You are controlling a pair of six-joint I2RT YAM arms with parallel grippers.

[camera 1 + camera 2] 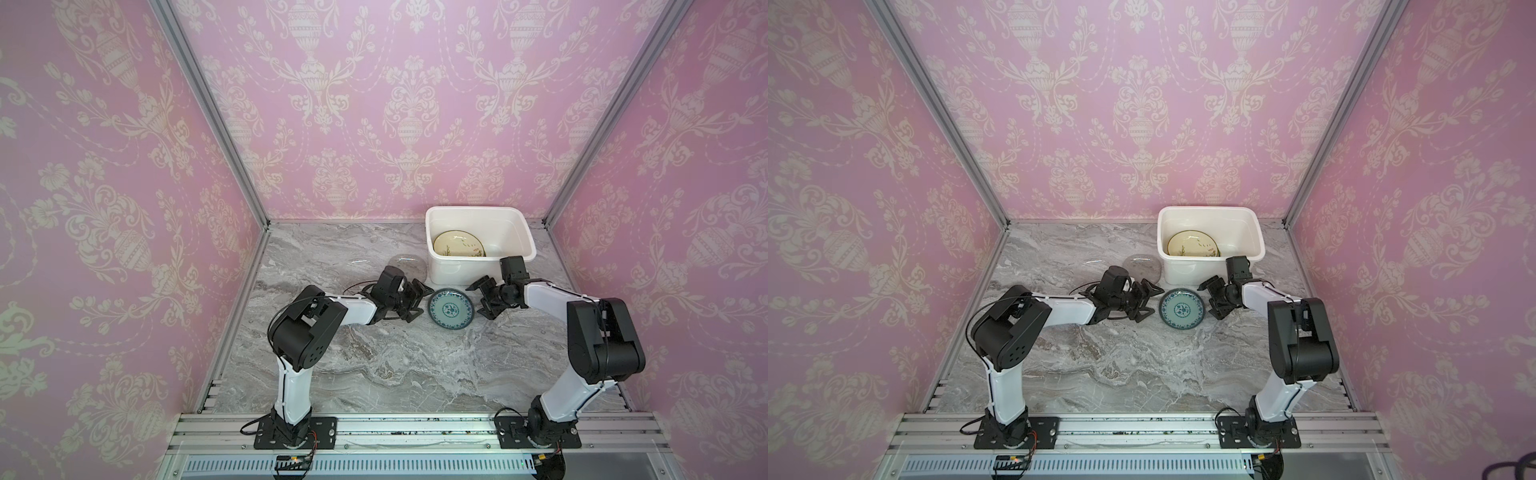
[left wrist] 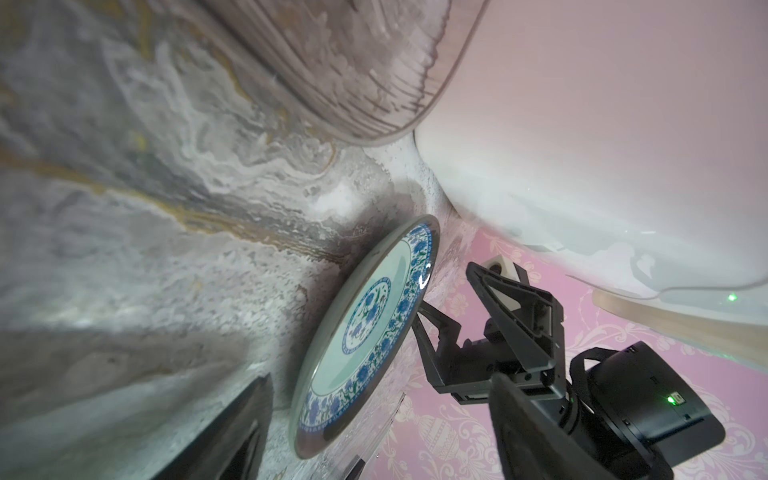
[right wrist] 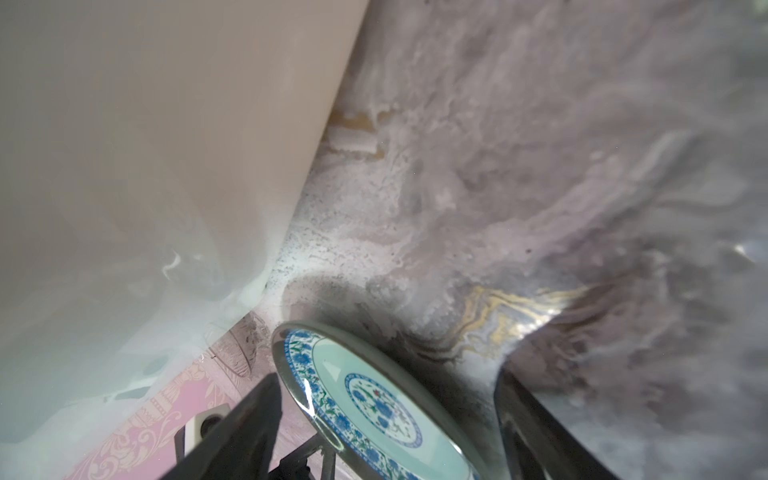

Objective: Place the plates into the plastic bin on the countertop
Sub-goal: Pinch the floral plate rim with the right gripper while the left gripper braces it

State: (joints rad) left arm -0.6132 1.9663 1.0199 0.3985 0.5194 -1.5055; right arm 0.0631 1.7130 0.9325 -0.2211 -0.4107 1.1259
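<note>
A teal patterned plate [image 1: 451, 309] [image 1: 1182, 309] lies on the grey marble countertop [image 1: 374, 365], just in front of the white plastic bin [image 1: 478, 211] [image 1: 1209, 210]. My left gripper [image 1: 419, 305] [image 1: 1150, 304] is open at the plate's left edge. My right gripper [image 1: 478, 302] [image 1: 1209, 302] is open at its right edge. In the left wrist view the teal plate [image 2: 374, 332] sits ahead of the wide jaws, with a right finger [image 2: 432, 328] at its rim. In the right wrist view the plate [image 3: 374, 399] reaches between the spread fingers. A cream plate [image 1: 459, 245] lies inside the bin.
Two clear glass plates [image 1: 409, 268] [image 1: 359, 262] lie on the countertop left of the bin, behind my left gripper; the nearer one [image 2: 332, 62] shows in the left wrist view. The bin wall [image 3: 145, 145] stands close beside the teal plate. A silver rail [image 1: 415, 428] runs along the front.
</note>
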